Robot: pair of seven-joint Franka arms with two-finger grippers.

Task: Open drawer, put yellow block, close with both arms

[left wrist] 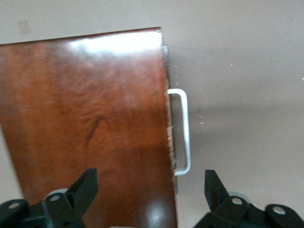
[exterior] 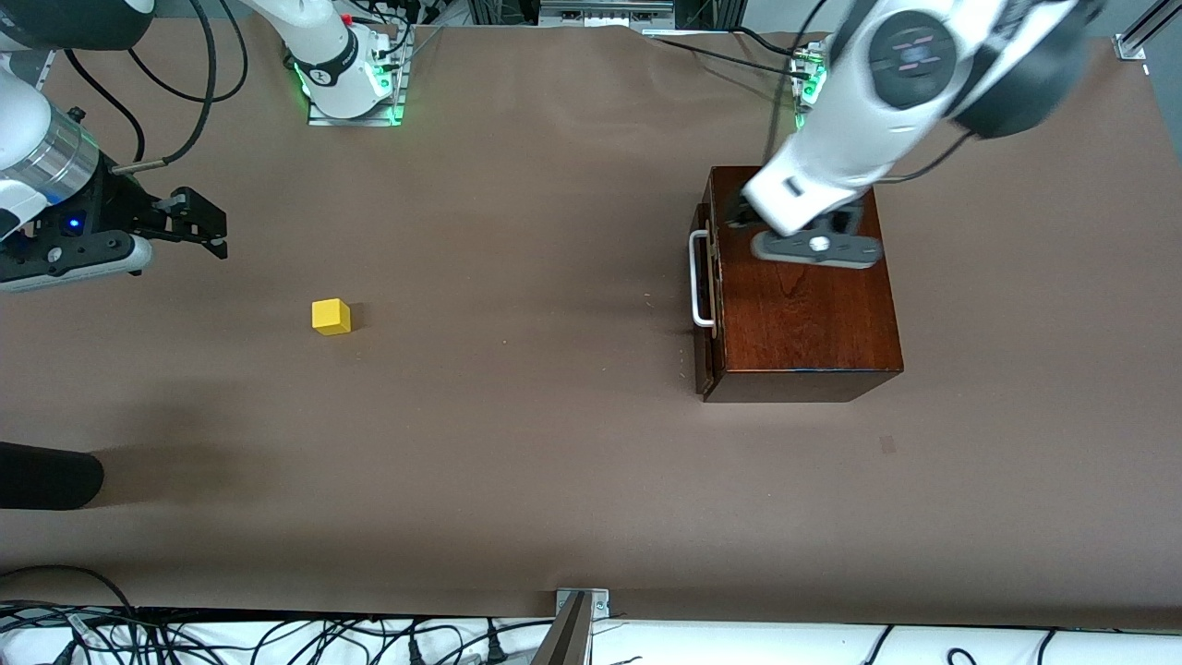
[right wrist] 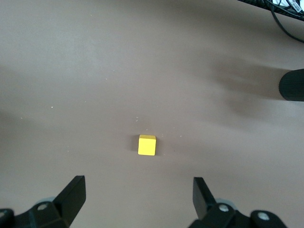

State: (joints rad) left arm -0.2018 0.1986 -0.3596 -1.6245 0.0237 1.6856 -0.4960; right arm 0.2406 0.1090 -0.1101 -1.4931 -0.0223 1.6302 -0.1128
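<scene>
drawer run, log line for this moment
drawer shut | block on table | left gripper open over box | right gripper open, waiting

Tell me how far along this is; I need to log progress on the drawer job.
Nothing looks finished yet. The drawer is shut in the wooden box. In hand: the left gripper hangs open over the box near the white handle. The right gripper is open above the table, with the yellow block untouched. Opening, loading and closing all remain.
</scene>
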